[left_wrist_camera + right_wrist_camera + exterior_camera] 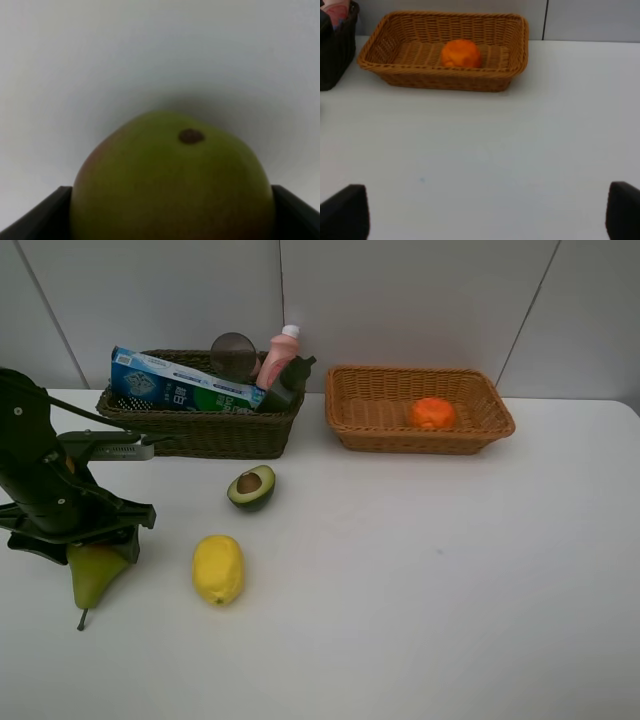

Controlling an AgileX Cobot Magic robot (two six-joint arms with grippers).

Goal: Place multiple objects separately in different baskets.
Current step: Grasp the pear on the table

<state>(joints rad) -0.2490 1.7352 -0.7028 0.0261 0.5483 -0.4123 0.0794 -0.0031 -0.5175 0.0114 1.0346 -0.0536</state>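
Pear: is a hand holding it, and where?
The left hand grips the pear across its wide body, a finger each side. The right hand holds nothing.

At the back of the bench [450,590], the box [185,385], cup [233,353] and bottles [278,358] are held in the left basket [200,435]; the orange [433,413] is laid in the right basket [350,428]. Before the left basket the avocado [251,486] is set, nearer still the lemon [218,568], with the pear [95,575] to its left.

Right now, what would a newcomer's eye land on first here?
The black left hand gripping a green-red pear at the front left of the table stands out first. Nearby lie a yellow lemon and a halved avocado, while a lone orange sits in the light tan basket at the back.
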